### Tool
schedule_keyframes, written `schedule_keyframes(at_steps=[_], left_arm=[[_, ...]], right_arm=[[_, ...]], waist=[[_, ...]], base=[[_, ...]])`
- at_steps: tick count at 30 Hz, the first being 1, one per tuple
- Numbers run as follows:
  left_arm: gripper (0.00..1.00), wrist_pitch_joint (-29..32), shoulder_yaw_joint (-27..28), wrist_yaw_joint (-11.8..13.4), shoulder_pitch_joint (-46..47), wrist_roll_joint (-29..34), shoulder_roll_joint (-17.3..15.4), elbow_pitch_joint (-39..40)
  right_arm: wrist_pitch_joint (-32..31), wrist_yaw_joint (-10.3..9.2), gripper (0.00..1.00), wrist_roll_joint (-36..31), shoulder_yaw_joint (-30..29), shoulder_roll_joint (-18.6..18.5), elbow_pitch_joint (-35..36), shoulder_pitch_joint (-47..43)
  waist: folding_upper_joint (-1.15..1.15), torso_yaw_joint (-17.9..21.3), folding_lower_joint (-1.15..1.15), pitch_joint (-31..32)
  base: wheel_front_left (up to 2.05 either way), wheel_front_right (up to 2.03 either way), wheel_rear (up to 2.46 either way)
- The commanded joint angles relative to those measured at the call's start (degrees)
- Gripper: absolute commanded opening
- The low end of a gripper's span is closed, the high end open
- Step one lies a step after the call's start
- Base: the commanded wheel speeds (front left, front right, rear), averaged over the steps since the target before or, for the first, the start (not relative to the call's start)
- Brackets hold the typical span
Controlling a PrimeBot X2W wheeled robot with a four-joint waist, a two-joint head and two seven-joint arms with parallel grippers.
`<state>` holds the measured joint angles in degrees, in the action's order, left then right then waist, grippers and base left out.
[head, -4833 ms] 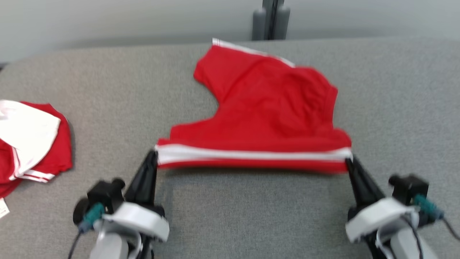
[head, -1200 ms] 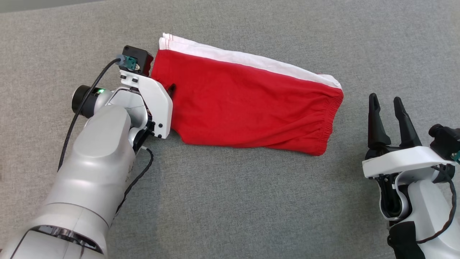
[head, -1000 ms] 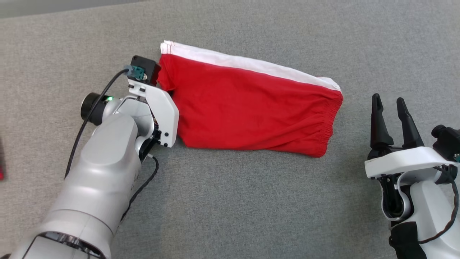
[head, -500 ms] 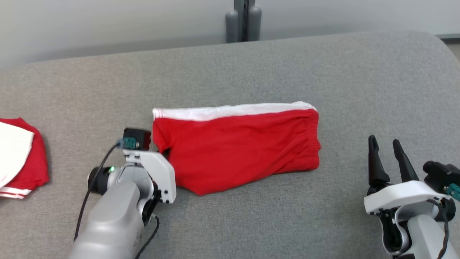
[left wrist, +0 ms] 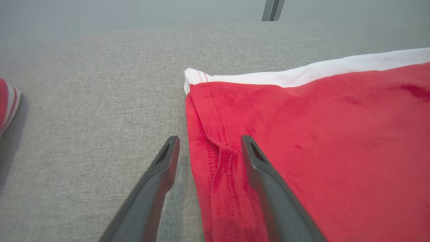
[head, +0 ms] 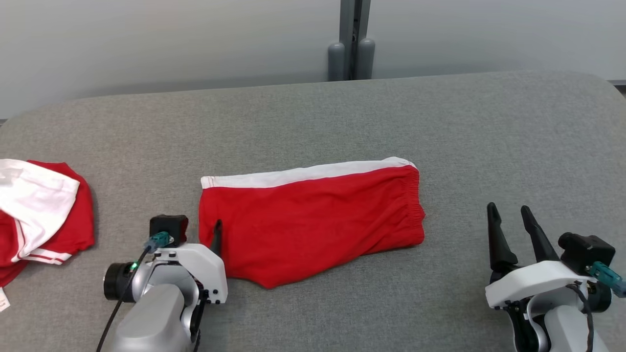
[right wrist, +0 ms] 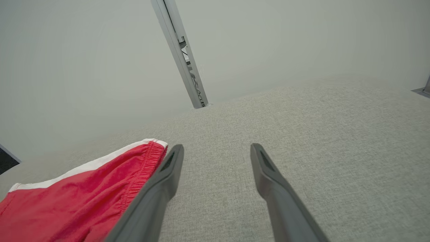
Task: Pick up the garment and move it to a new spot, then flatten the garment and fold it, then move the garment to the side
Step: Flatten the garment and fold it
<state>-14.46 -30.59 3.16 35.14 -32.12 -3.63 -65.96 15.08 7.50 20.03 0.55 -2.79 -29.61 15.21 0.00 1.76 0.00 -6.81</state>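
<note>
straddles left hem of folded garment [head: 313,220] with left gripper [left wrist: 210,141] spread wide, clamping nothing; holds right gripper [head: 508,208] open, empty, off right

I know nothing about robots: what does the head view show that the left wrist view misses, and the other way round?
The head view adds the right pincer, open over the grey surface, and the folded red garment's gathered far end. The left wrist view adds the stitched hem close up, lying between the open left pincer's fingers, not pinched. Both share the garment's white band, the surface and a second red-and-white garment off to the left.
</note>
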Motion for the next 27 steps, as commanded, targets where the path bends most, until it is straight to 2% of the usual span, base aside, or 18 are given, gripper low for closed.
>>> schedule_keyframes(at_steps=[1, 6, 11, 16, 27], left_arm=[[1.0, -0.6, 0.4, 1.2, -0.9, 0.8, -1.0, 1.5], [1.0, -0.7, 3.4, 5.6, -6.8, 6.1, -3.4, 16.1], [1.0, -0.7, 7.8, 7.4, -14.3, 10.5, -3.3, 28.5], [1.0, -0.7, 10.6, 6.5, -19.4, 13.8, -2.6, 33.8], [1.0, -0.7, 14.4, 3.7, -22.5, 17.3, -0.7, 34.7]], right_arm=[[0.1, -0.01, 1.0, -0.7, 0.4, -0.3, 0.4, -0.2], [0.1, -0.02, 1.0, -1.6, 1.8, -0.3, -0.2, 1.0], [0.1, -0.02, 1.0, -2.8, 3.3, -0.3, -2.9, 2.9], [0.1, -0.02, 1.0, -4.2, 3.8, -0.3, -7.5, 5.6], [-0.4, -0.02, 1.0, -5.3, 0.4, -0.3, -23.5, 10.9]], waist=[[0.0, -0.5, 0.0, 0.2], [0.0, -2.8, 0.0, 0.5], [0.0, -5.9, 0.0, 0.5], [0.0, -9.2, 0.0, 0.2], [0.0, -13.7, 0.0, -2.0]], base=[[0.0, 0.0, 0.0], [0.0, 0.0, 0.0], [0.0, 0.0, 0.0], [0.0, 0.0, 0.0], [0.0, 0.0, 0.0]])
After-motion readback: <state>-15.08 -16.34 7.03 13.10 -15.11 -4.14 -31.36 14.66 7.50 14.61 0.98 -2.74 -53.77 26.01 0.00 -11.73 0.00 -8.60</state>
